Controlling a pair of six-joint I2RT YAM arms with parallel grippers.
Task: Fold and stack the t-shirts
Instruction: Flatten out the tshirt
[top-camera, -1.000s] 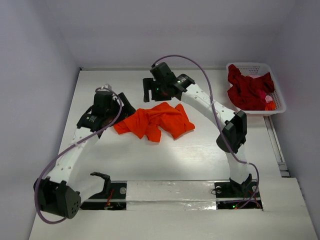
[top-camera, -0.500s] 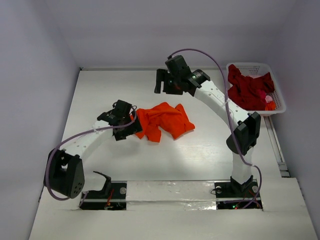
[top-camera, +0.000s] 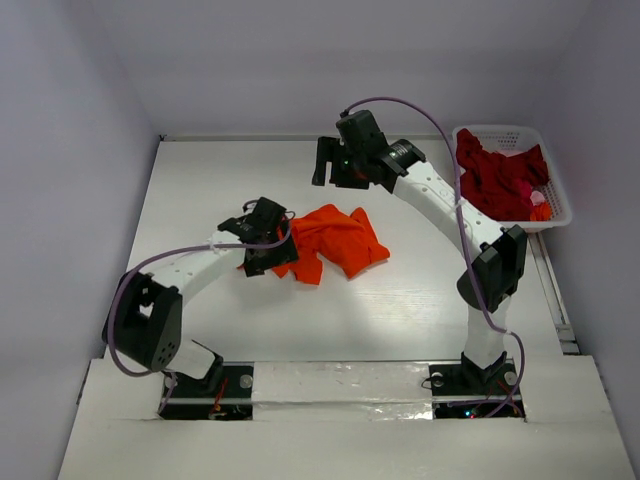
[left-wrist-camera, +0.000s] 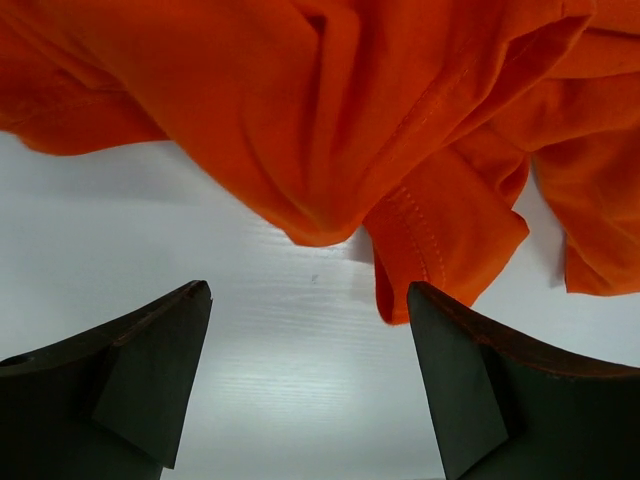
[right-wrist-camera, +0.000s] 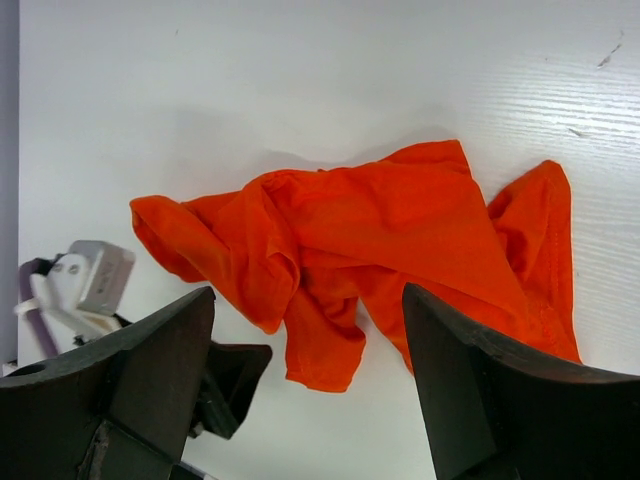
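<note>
The bright orange t-shirt (top-camera: 332, 240) lies crumpled in the middle of the table. It also shows in the left wrist view (left-wrist-camera: 330, 120) and the right wrist view (right-wrist-camera: 390, 240). My left gripper (top-camera: 278, 250) is open and empty, low at the shirt's left edge. In the left wrist view the left gripper (left-wrist-camera: 308, 288) has bare table between its jaws, and a sleeve hem hangs just ahead. My right gripper (top-camera: 330, 175) is open and empty, held high behind the shirt. In the right wrist view the right gripper (right-wrist-camera: 307, 292) looks down on the shirt. The dark crimson t-shirt (top-camera: 495, 175) lies in the basket.
The white latticed basket (top-camera: 560, 205) stands at the far right and also holds a small orange and pink item (top-camera: 540, 205). The side walls stand close on the left and right. Part of the left arm (right-wrist-camera: 85, 280) shows in the right wrist view.
My left gripper has swung right, up to the orange shirt's left edge, and the shirt's left part is partly hidden under the gripper. My right gripper has lifted back and right, away from the shirt.
</note>
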